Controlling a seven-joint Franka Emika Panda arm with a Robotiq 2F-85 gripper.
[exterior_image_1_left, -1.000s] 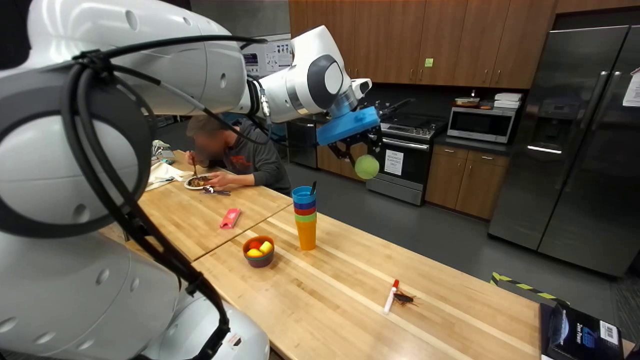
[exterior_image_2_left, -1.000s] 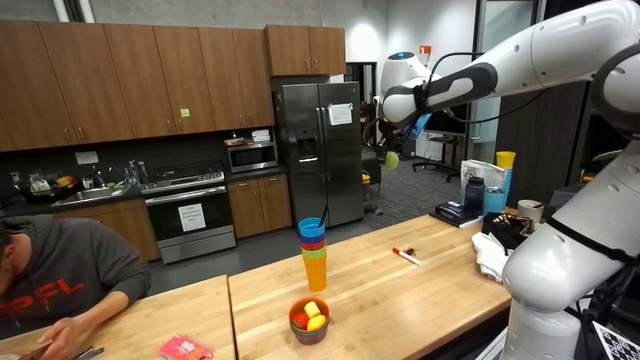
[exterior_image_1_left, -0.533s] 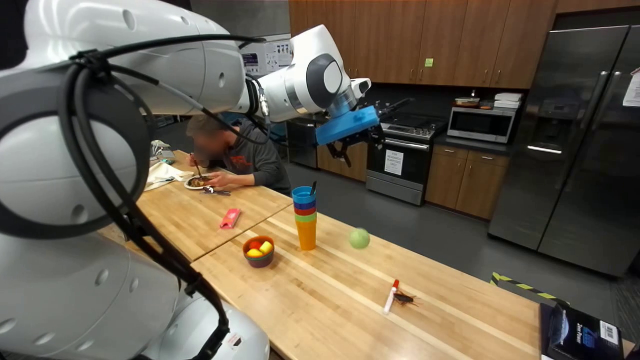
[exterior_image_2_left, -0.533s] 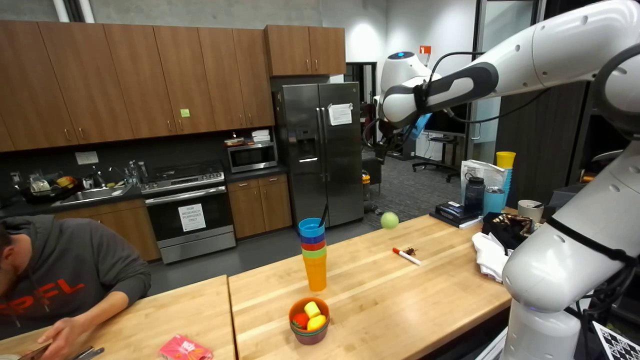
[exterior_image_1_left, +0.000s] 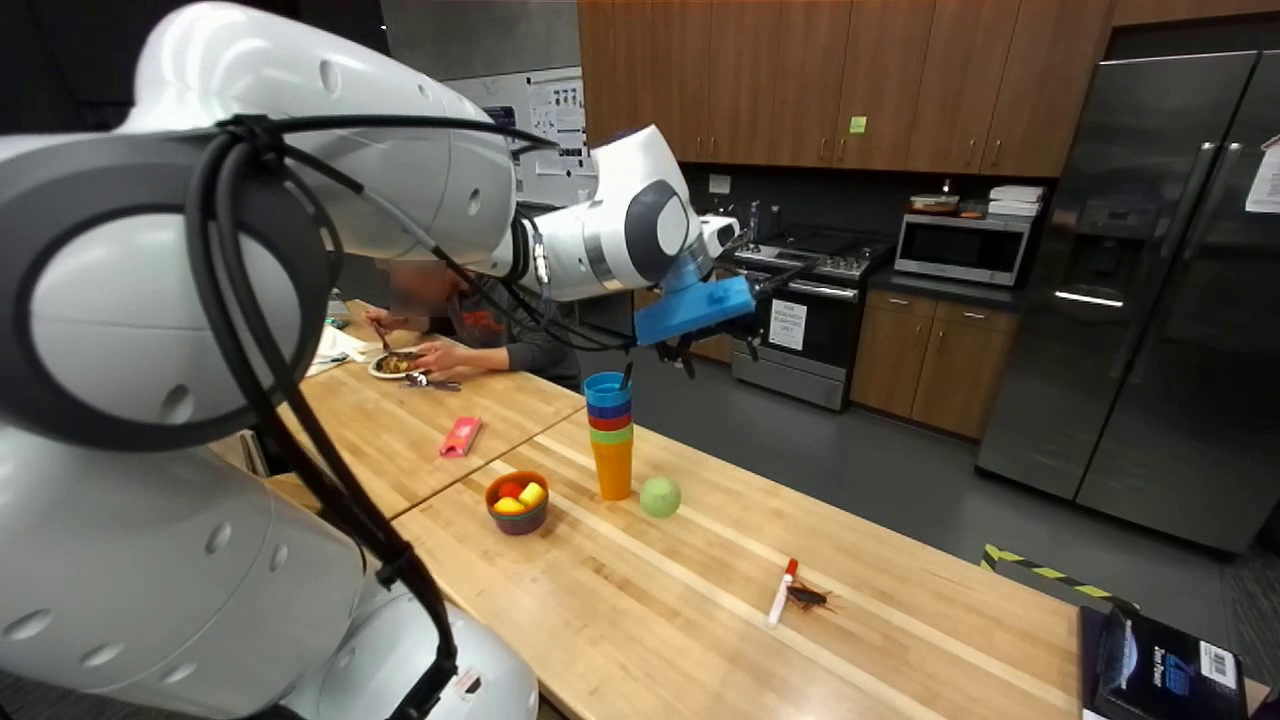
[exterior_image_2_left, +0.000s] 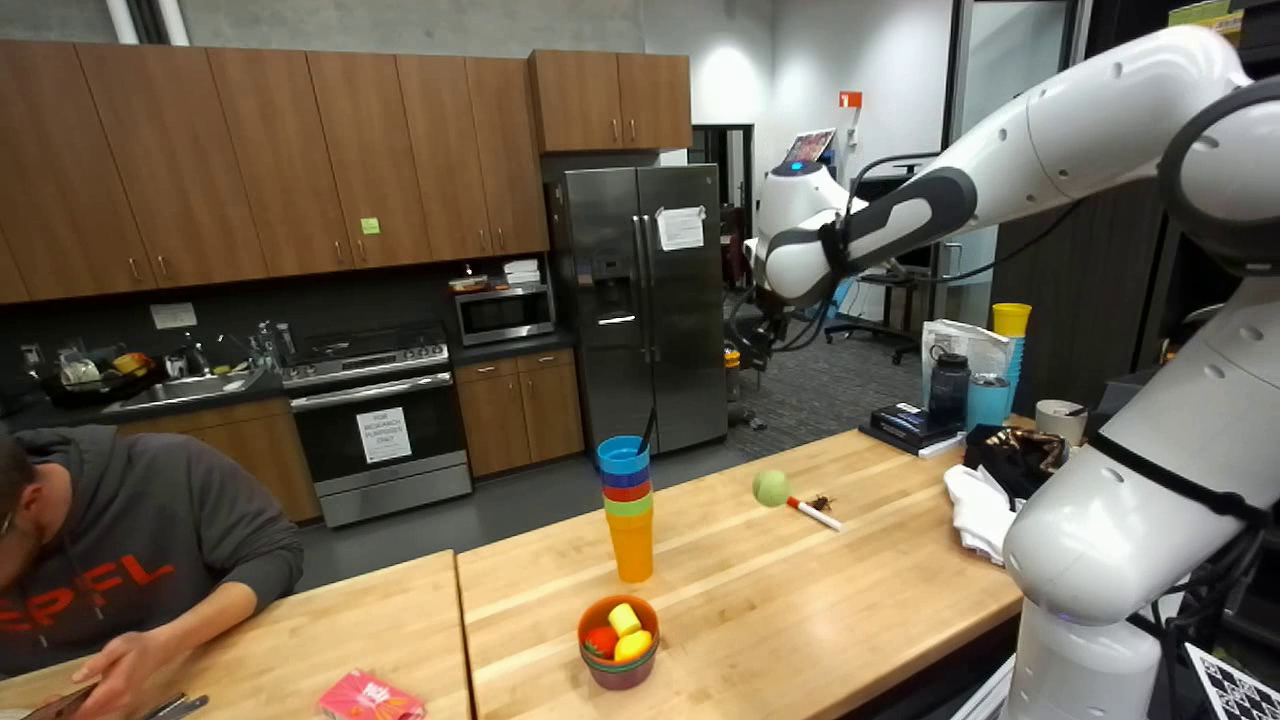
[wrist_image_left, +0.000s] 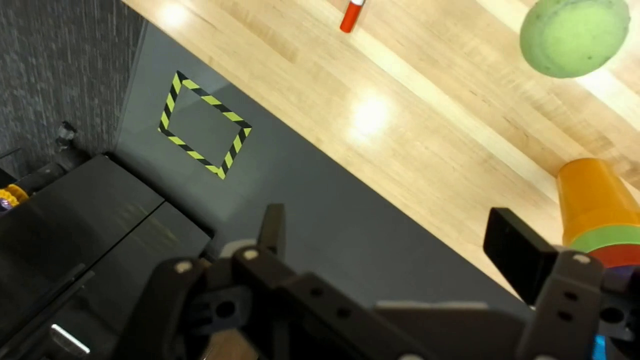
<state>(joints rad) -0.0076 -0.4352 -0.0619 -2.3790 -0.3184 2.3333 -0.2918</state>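
Green ball (exterior_image_1_left: 660, 497) and pincer (wrist_image_left: 397, 240) are parting: touching a second ago, they are now standing well apart, with the ball below and the arm (exterior_image_2_left: 1070, 140) itself sitting lower. Spread wide and holding nothing, the pincer is hanging high. Both exterior views are showing the ball beneath it, but against different spots of the table (exterior_image_1_left: 650, 600), so the ball is probably bouncing rather than resting. Below the pincer too, the stacked cups (exterior_image_1_left: 611, 435) are standing upright and the marker (wrist_image_left: 351, 16) is lying flat.

Judging by looks, the ball is promising to be light and springy, hardly fragile, yet prone to rolling; its skin is blurring too much to tell fuzzy from smooth. Its widest middle is offering the surest hold, suiting one finger (wrist_image_left: 520, 255) on each side at centre height.
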